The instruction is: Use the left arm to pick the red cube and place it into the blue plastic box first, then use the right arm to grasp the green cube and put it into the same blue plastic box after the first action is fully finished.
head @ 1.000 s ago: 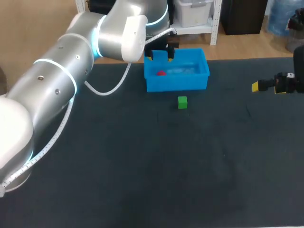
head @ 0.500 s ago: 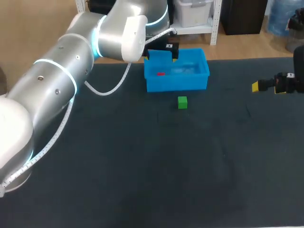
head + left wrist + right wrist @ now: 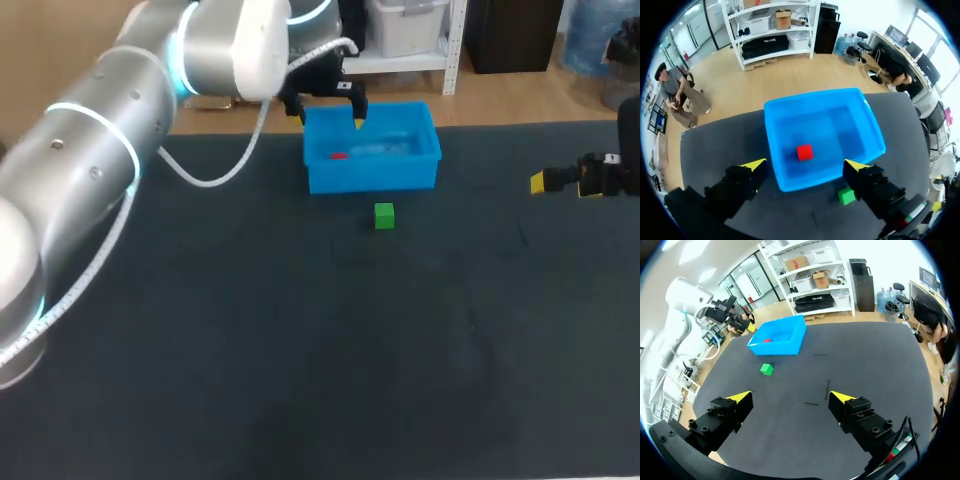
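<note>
- Red cube (image 3: 805, 152): lies on the floor of the blue box, resting flat, in the half of the box nearer the left arm. Nothing touches it.
- Blue box (image 3: 372, 176): open-topped plastic bin, upright, at the far side of the table close to its back edge. The red cube is the only thing seen inside.
- Green cube (image 3: 384, 215): on the table just in front of the box's near wall, apart from it, in the open and untouched.
- Left gripper (image 3: 805, 165): held above the box, fingers spread wide, one to either side of the box's near wall in the wrist view. It holds nothing; the red cube lies below, in line with the gap between the fingers.
- Left arm (image 3: 120, 130): comes in from the left corner and stretches across to the box's far left corner.
- Right gripper (image 3: 790, 397): at the table's right side, well apart from the box and both cubes. Its fingers are spread wide and hold nothing.
- Table (image 3: 250, 350): covered in a dark surface.
</note>
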### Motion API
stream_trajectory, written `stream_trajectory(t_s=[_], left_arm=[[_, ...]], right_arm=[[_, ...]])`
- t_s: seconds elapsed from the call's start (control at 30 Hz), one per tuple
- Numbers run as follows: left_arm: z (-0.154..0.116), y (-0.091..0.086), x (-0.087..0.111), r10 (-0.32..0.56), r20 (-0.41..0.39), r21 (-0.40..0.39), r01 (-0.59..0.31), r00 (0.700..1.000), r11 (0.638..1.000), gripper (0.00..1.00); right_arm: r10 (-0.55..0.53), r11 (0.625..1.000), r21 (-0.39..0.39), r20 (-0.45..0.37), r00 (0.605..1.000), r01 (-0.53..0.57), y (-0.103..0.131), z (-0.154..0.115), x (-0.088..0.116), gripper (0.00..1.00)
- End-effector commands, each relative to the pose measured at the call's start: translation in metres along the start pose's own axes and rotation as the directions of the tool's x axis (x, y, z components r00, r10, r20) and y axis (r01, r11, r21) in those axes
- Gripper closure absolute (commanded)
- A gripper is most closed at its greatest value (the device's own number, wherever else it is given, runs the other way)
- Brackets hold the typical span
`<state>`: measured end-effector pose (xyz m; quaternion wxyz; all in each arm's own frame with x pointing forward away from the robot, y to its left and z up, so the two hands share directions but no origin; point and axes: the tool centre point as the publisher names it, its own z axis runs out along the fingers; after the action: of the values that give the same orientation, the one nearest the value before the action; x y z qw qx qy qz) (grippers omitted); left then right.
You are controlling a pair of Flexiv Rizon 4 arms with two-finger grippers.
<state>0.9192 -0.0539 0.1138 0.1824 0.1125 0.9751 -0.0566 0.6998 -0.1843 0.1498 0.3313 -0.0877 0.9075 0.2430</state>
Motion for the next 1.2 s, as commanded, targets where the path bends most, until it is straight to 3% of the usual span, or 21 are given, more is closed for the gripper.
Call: stream_trajectory(t_s=[0.03,0.73,1.2], left_arm=[[-0.015,0.007,0.007,0.001,-0.007,0.021,-0.001,1.0,1.0,0.0],[-0.046,0.027,0.065,0.017,0.076,0.081,-0.023,0.997,0.996,0.0],[-0.055,0.035,0.085,0.01,0.099,0.116,-0.021,0.995,0.993,0.0]], right_arm=[[0.0,1.0,0.0,-0.001,1.0,0.0,0.0,0.0,0.0,0.0],[0.0,1.0,0.0,-0.001,1.0,0.0,0.0,0.0,0.0,0.0],[0.0,1.0,0.0,-0.001,1.0,0.0,0.0,0.0,0.0,0.0]])
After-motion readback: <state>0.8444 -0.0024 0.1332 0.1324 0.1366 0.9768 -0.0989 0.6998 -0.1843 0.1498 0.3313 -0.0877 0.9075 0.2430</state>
